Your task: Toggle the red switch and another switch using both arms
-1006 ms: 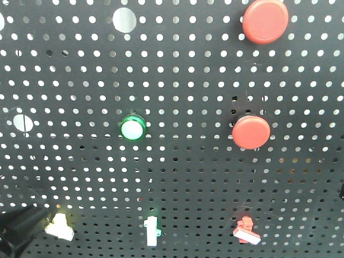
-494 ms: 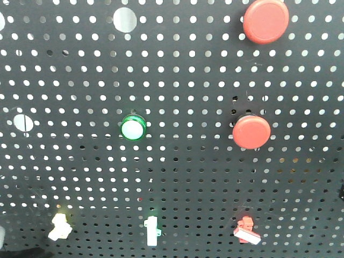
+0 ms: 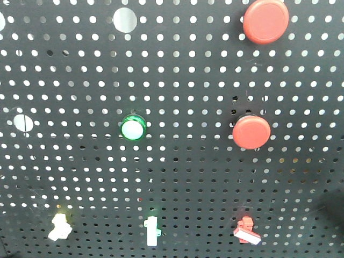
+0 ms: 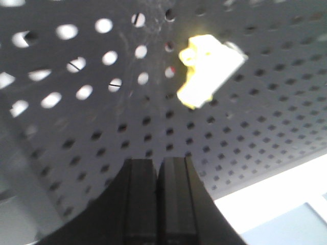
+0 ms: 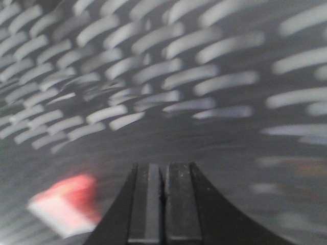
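Observation:
The red switch [image 3: 246,230] sits low on the right of the black pegboard [image 3: 177,80]; its white lever on a red base shows blurred at lower left in the right wrist view [image 5: 64,204]. Another switch [image 3: 59,226], whitish with a yellow tint, sits low on the left and glows yellow in the left wrist view [image 4: 207,69]. My left gripper [image 4: 157,163] is shut with nothing in it, below that switch and apart from it. My right gripper [image 5: 163,167] is shut and empty, to the right of the red switch. Neither gripper is clear in the front view.
Two big round red push buttons [image 3: 265,20] [image 3: 251,131] and a green-ringed white button [image 3: 133,128] are mounted higher on the board. A narrow upright white toggle [image 3: 152,230] stands between the two small switches. A dark blur [image 3: 333,209] shows at the right edge.
The black gripper at the front view's lower left has dropped out of that view. A dark blur has come in at the lower right edge. The yellowish switch's lever stands differently than a second ago.

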Controlling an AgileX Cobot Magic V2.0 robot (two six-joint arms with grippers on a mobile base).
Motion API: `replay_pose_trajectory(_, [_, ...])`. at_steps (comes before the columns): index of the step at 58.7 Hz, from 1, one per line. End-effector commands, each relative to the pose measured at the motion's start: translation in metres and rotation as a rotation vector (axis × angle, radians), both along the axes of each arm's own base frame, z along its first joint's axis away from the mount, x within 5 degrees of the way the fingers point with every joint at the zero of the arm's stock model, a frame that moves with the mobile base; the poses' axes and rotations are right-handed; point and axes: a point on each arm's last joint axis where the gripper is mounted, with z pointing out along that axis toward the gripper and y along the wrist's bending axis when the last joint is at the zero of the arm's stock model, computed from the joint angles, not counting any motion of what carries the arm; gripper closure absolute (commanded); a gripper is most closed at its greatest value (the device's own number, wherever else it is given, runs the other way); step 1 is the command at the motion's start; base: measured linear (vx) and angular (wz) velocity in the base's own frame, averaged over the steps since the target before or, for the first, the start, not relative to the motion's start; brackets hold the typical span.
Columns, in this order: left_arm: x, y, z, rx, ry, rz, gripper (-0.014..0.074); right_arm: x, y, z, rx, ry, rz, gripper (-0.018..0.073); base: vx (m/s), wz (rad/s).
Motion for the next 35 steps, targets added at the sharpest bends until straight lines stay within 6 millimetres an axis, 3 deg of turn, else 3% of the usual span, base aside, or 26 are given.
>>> replay_pose_trajectory(1, [-0.007, 0.002, 0.015, -0.072, -0.112, -0.003, 0.0594, 0.003, 0.014, 0.017, 0.007, -0.127, 0.056, 0.0566, 0.0, 0.0])
replay_pose_trajectory(15, [-0.019, 0.008, 0.007, -0.064, -0.099, 0.0, 0.0594, 0.004, 0.045, 0.009, -0.001, -0.112, 0.191, 0.0566, 0.0, 0.0])
replay_pose_trajectory(35, [-0.019, 0.008, 0.007, -0.059, -0.097, -0.001, 0.0594, 0.013, 0.05, 0.007, 0.03, -0.129, 0.164, 0.0566, 0.0, 0.0])
